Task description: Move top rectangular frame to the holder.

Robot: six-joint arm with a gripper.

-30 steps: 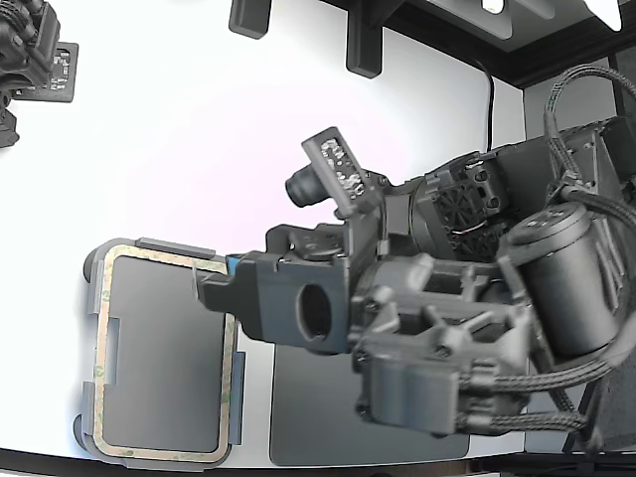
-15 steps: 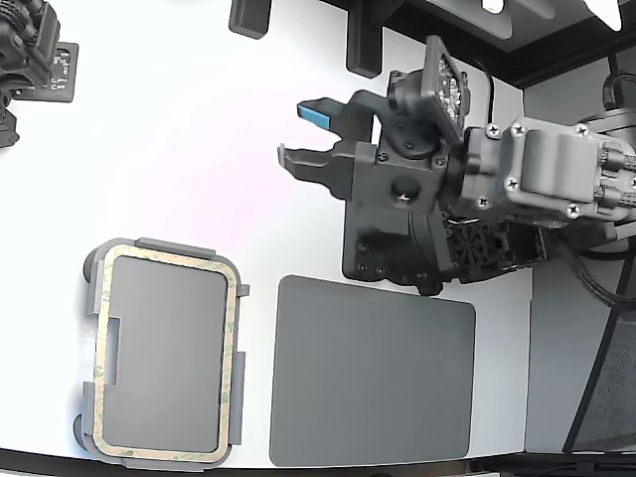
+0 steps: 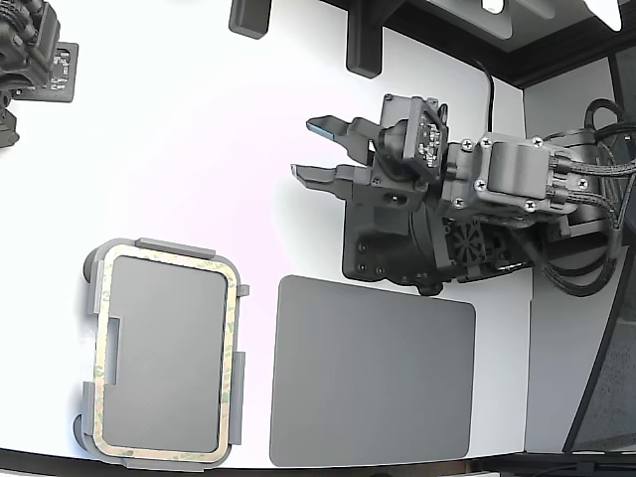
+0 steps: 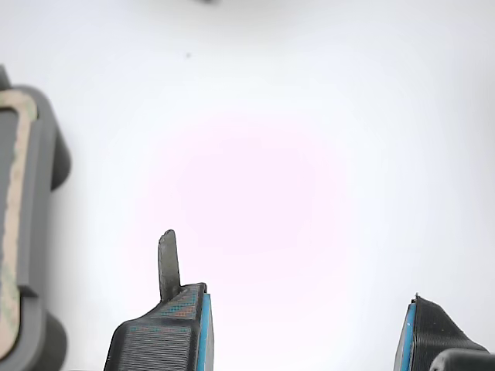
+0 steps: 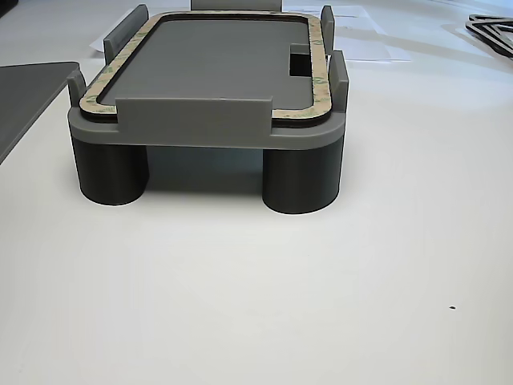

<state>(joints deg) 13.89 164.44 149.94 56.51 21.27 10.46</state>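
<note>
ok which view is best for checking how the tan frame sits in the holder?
The other view: from low at the side, the frame lies flat inside the holder between its raised tabs. The exterior view gives the full outline from above. The wrist view catches only one edge.

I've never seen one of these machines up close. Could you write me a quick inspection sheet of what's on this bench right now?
Surface: white tabletop, mostly bare.
Job's things: thin tan rectangular frame lies seated in the light grey plastic holder tray, inside its raised tabs.
Clutter: flat dark grey mat beside the holder.
End effector: black end effector with blue pads, open, holding nothing, apart from the holder.
Cables: black braided cables at the arm's rear.
Surroundings: dark fixtures along the far edge; black device in one corner.
</note>
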